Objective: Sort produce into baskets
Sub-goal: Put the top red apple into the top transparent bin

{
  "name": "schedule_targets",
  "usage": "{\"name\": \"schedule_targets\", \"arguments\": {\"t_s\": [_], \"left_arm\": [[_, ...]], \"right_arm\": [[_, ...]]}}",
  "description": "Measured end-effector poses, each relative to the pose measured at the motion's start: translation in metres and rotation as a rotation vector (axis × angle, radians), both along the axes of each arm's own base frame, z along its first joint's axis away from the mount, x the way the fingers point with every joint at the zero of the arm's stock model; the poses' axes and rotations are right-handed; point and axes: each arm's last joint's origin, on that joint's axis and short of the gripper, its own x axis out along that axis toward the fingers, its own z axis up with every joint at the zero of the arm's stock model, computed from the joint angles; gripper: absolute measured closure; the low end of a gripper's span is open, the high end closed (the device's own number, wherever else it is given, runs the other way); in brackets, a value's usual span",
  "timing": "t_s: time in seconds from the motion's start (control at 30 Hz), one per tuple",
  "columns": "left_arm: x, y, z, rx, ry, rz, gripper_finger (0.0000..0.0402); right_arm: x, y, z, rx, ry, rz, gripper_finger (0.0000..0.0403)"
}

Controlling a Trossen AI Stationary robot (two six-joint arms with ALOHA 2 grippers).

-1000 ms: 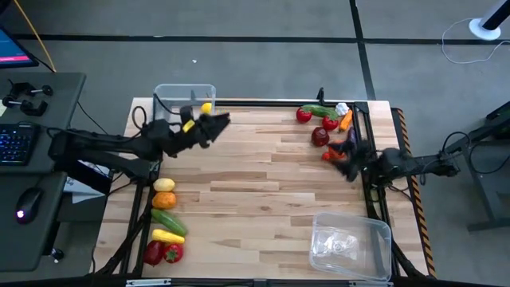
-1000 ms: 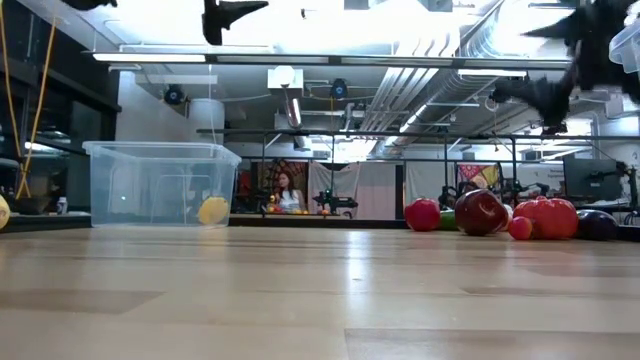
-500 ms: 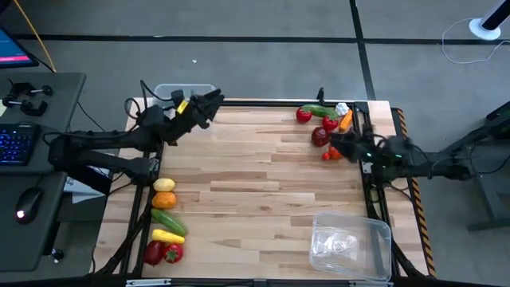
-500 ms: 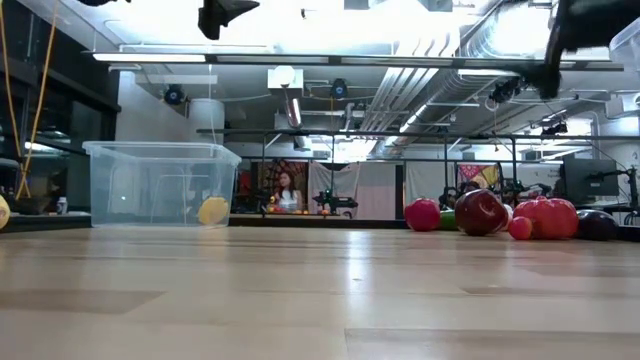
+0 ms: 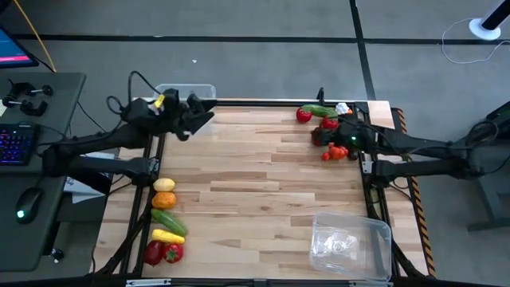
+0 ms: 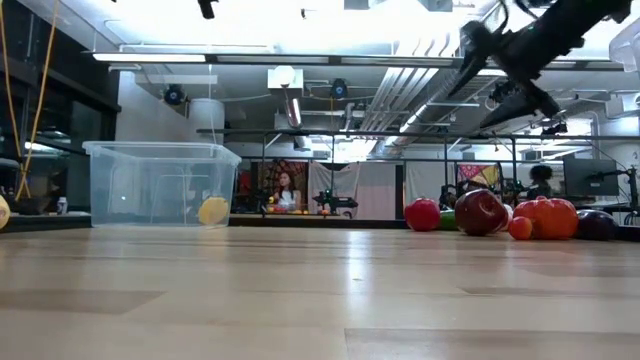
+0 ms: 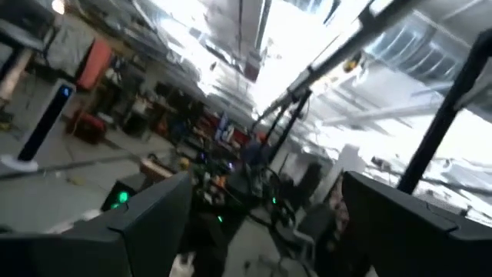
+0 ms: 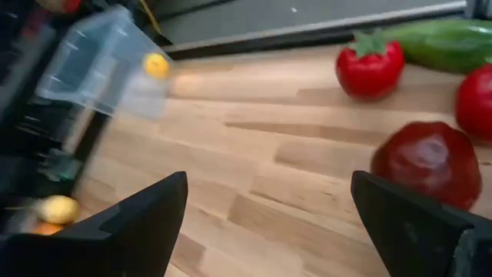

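While both arms hang above the wooden table (image 5: pixel 255 183), its planked middle lies bare between them, and beyond its far edge the low view opens onto a workshop with ceiling pipes, strip lights and a person (image 6: pixel 284 190) sitting far back. Off the table's left side stands a desk with a keyboard (image 5: pixel 14 146) and mouse (image 5: pixel 30 202). The left gripper (image 5: pixel 199 117), fingers apart and holding nothing, hovers at the far left corner, right over the near rim of a clear basket (image 6: pixel 160 182) that has one yellow lemon (image 6: pixel 213 210) inside. Well back from it along the left edge lies a row of produce: a pale lemon (image 5: pixel 164 185), an orange (image 5: pixel 164 199), a cucumber (image 5: pixel 168 222), a yellow piece (image 5: pixel 168 236) and red peppers (image 5: pixel 164 253). The right gripper (image 5: pixel 335 137), jaws also wide and empty, sits at the far right edge, just above a dark red apple (image 8: pixel 430 163), with a tomato (image 8: pixel 370 65) and a cucumber (image 8: pixel 446 40) just ahead of its fingers (image 8: pixel 138 223). A second clear basket (image 5: pixel 351 243) rests at the near right corner, well behind that gripper, leaving open boards across the table's whole centre.
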Motion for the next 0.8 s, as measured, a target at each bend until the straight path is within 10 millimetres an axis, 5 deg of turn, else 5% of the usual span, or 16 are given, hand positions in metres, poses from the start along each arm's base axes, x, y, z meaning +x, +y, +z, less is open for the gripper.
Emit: {"name": "schedule_targets", "arguments": {"t_s": [0.3, 0.5, 0.8], "left_arm": [[-0.031, -0.01, -0.001, 0.038, 0.115, 0.027, 0.0076], [-0.036, -0.011, 0.001, 0.035, 0.102, 0.029, 0.0076], [-0.034, -0.011, 0.0, 0.001, 0.105, 0.026, 0.0076]], "right_arm": [[0.019, -0.017, -0.019, 0.27, 0.329, -0.038, 0.0045], [0.035, -0.032, -0.021, 0.243, 0.471, -0.053, 0.0045], [0.052, -0.038, -0.032, 0.12, 0.621, 0.18, 0.0045]]}}
